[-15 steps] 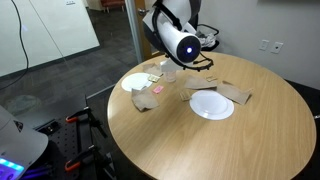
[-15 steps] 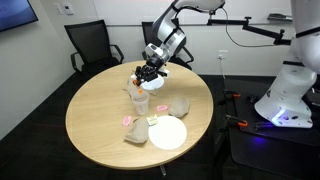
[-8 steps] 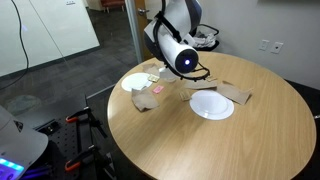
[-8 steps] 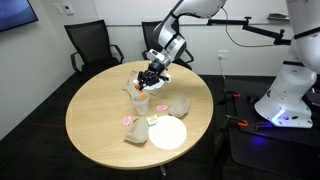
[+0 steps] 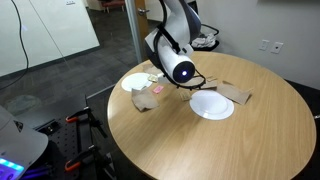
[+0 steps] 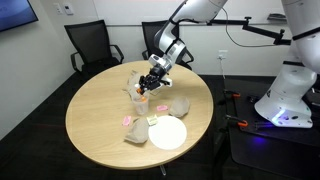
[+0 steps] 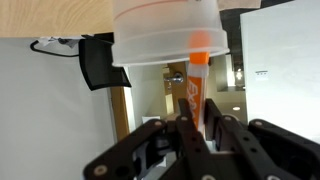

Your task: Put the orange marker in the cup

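My gripper (image 7: 200, 118) is shut on the orange marker (image 7: 196, 85), which stands between the fingers. In the wrist view the marker's tip reaches into the mouth of the clear cup (image 7: 165, 35). In an exterior view the gripper (image 6: 150, 82) hangs just above the cup (image 6: 140, 100), which stands on the round wooden table (image 6: 100, 125). In an exterior view the arm's wrist (image 5: 180, 70) hides the cup and the marker.
A white plate (image 5: 211, 104) lies near the table's middle and shows in both exterior views (image 6: 167, 132). Another white plate (image 5: 137, 81) lies beside the cup. Crumpled brown paper (image 5: 236, 93) (image 6: 180, 105) and small pink bits (image 6: 128, 121) lie around. Black chairs (image 6: 85, 45) stand behind.
The gripper has moved down and over toward the cup with the marker still held. The marker's tip now sits at the cup's mouth.
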Available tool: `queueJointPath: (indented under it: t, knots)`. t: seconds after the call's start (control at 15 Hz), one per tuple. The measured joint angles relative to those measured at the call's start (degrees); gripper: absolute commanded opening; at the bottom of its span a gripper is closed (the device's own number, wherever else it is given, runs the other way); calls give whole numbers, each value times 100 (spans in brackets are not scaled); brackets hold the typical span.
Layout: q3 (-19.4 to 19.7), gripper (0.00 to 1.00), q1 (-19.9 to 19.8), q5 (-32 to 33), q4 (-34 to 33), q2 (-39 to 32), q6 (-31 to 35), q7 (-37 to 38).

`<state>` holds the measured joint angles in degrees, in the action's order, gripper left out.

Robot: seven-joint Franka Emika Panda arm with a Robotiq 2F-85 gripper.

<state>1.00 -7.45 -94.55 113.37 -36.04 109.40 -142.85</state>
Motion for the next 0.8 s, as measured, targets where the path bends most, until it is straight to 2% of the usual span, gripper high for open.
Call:
queueJointPath:
  t: [0.33,0.4,0.47,0.8]
  knots:
    - [35,5,0,-260,-17,-142,-47,-232]
    - [41,29,0,-301,-17,-154,-47,-294]
    - [44,47,0,-333,-17,-163,-47,-346]
    - [45,83,25,-383,-17,-183,-47,-442]
